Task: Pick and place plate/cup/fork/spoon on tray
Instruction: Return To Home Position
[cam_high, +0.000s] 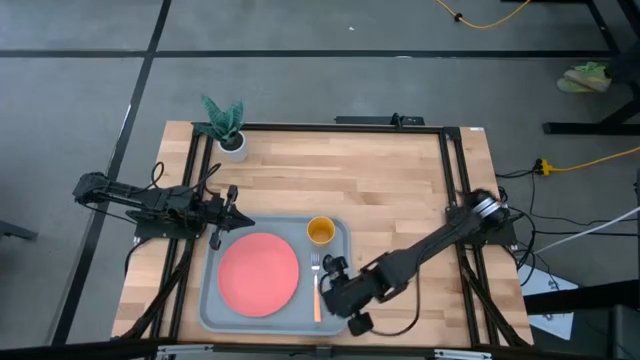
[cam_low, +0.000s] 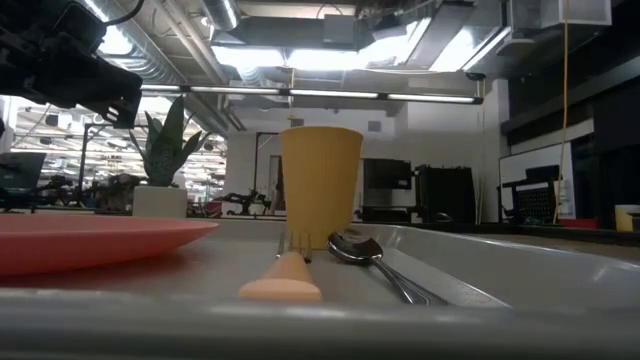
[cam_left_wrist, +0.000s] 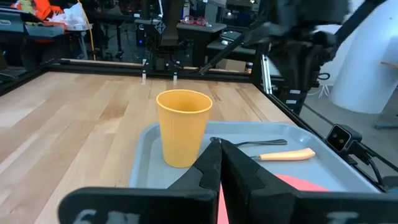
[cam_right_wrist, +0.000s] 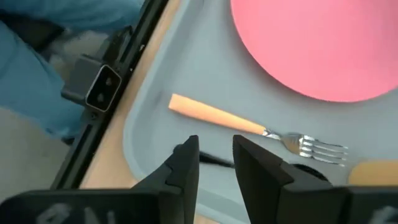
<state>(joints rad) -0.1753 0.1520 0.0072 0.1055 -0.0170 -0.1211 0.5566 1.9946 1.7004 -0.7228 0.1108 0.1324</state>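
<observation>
The grey tray (cam_high: 335, 240) lies on the wooden table. On it are the pink-red plate (cam_high: 258, 273), the upright yellow-orange cup (cam_high: 320, 231), the orange-handled fork (cam_right_wrist: 214, 117) and the dark spoon (cam_low: 365, 250), which lies flat beside the fork. My right gripper (cam_right_wrist: 216, 160) hovers over the tray's near right part, its fingers a little apart, with the spoon's thin handle showing in the gap below them. The low view shows no finger on the spoon. My left gripper (cam_left_wrist: 219, 155) is shut and empty above the tray's far left corner (cam_high: 235, 215).
A white pot with a green plant (cam_high: 228, 128) stands at the table's far left corner. Black frame rails (cam_high: 455, 190) run along the table's sides. Bare wood (cam_high: 370, 185) lies beyond and to the right of the tray.
</observation>
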